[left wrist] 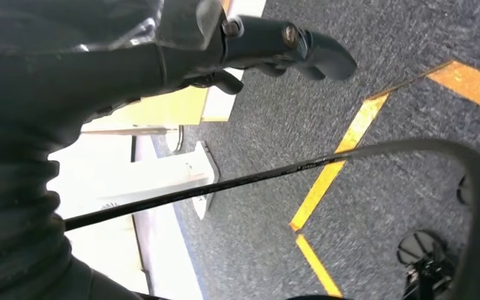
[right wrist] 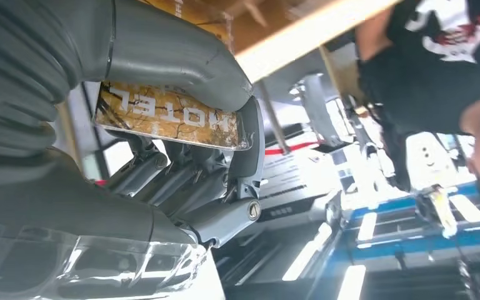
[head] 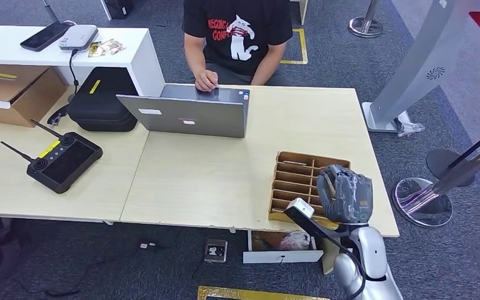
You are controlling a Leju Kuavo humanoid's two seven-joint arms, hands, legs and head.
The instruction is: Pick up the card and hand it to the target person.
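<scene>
My right hand (head: pixel 344 194) is raised over the near right part of the table, just above a wooden slotted card box (head: pixel 300 178). In the right wrist view this hand (right wrist: pixel 181 181) pinches a worn gold-brown card (right wrist: pixel 169 115) printed "HOTEL" between the thick thumb and the fingers. A person in a black T-shirt (head: pixel 237 31) sits at the far side of the table, one hand resting on a grey laptop (head: pixel 187 114). My left hand (left wrist: pixel 275 44) hangs beside my body over the carpet, holding nothing, its fingers loosely apart.
A black remote controller (head: pixel 62 162), a black case (head: pixel 100 100) and a cardboard box (head: pixel 12 90) lie at the left. Stanchion bases (head: pixel 422 201) and a grey gate post (head: pixel 412 69) stand to the right of the table. An open drawer (head: pixel 281 247) sits under the table edge.
</scene>
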